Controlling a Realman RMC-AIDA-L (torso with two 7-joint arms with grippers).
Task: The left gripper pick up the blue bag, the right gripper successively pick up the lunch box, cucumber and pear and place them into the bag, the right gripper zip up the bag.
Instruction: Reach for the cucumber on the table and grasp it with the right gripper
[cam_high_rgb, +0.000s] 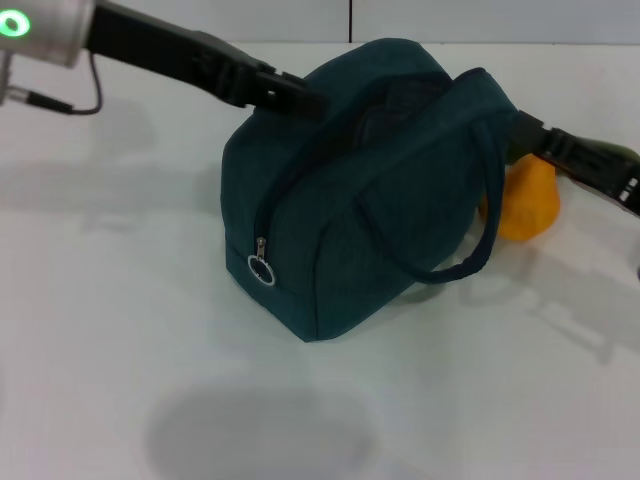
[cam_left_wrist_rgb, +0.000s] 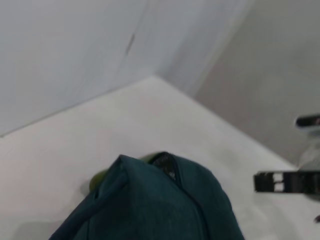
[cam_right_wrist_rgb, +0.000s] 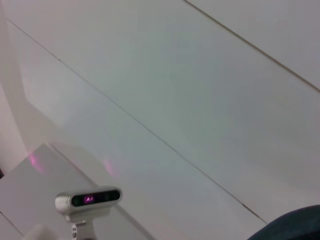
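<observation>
Left gripper (cam_high_rgb: 305, 100) clamped on blue bag (cam_high_rgb: 350, 200) rim; right gripper (cam_high_rgb: 530, 135) behind bag, finger state untellable. Pear (cam_high_rgb: 528, 200) beside bag; risk: bag tipping, mouth collapsing.

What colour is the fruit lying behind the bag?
Yellow-orange; the pear shows best in the head view, beside the bag.

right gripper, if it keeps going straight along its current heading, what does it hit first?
Probably the blue bag. In the head view the right gripper points in from the robot's right, its tip already at the bag's upper edge by the handle. The pear sits just below that line; depth is unclear.
</observation>
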